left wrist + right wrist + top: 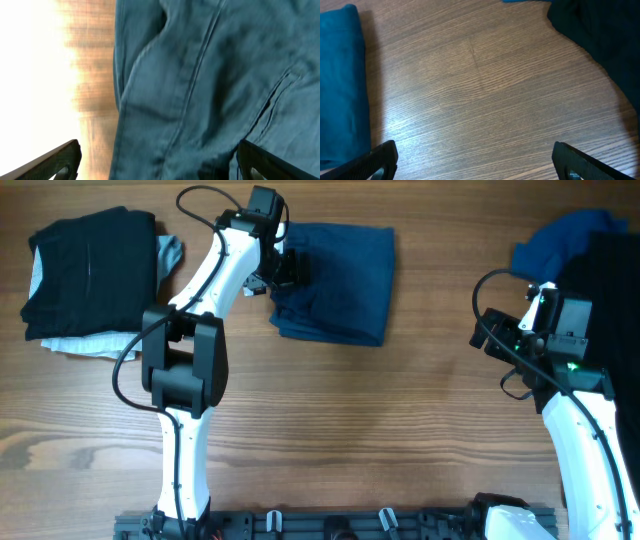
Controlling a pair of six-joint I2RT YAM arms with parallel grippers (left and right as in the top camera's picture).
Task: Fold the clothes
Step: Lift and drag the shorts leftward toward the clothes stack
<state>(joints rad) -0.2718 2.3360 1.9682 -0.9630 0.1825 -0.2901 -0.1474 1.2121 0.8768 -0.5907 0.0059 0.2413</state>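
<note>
My left claw (288, 270) is spread and empty over the left edge of the shorts (340, 280), top centre of the table (350, 430). Right claw (475, 155) is spread over bare wood. The fold looks finished. Next, probably pinch that edge and shift it to the stack (90, 275). The bundle is near-square with no clear long axis, and I can't tell which way the waistband points.

From overhead we look straight down on the whole desk (380, 430). Our left wrist camera hangs very close over the folded blue shorts (340, 280), which fill most of its frame. Our right wrist camera looks down from farther off, onto bare desk between blue cloth (340, 85) and dark cloth (600, 40). Overhead takes in both spots.
</note>
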